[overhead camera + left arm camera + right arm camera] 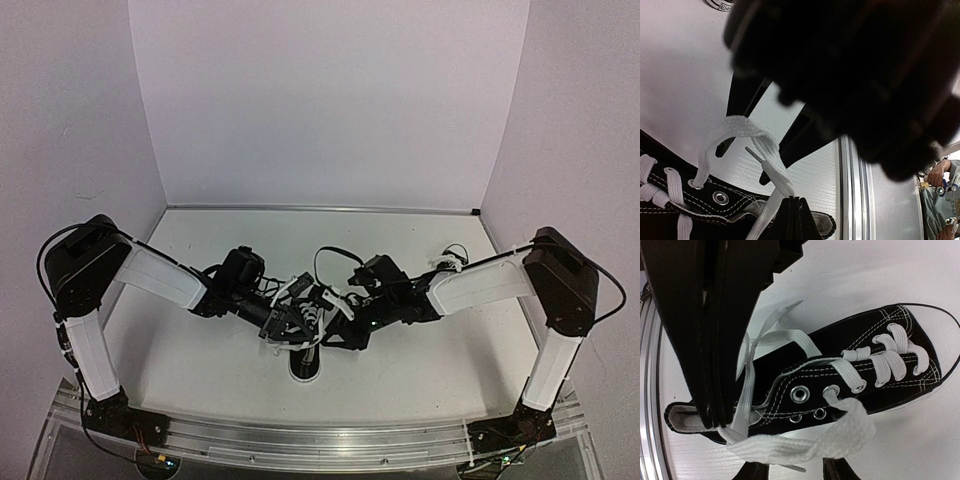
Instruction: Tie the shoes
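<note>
Left wrist view: left tool (796, 212) clenched on lace (740, 127), which loops up from eyelet of shoe (705, 212). Only collar and laced upper of shoe visible here. Scrap of another sole (720, 4) at top edge.

Right wrist view: whole shoe side-on, toe cap far from tool. Right tool (715, 415) beside shoe, fingers apart, lace running past their tips; pinched or not, cannot tell.

Top view: shoe on surface (300, 230), centre, heel toward arm bases, both tools meeting above it; grip detail lost.

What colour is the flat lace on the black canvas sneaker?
White; the flat lace of the black canvas sneaker shows best in the right wrist view.
</note>
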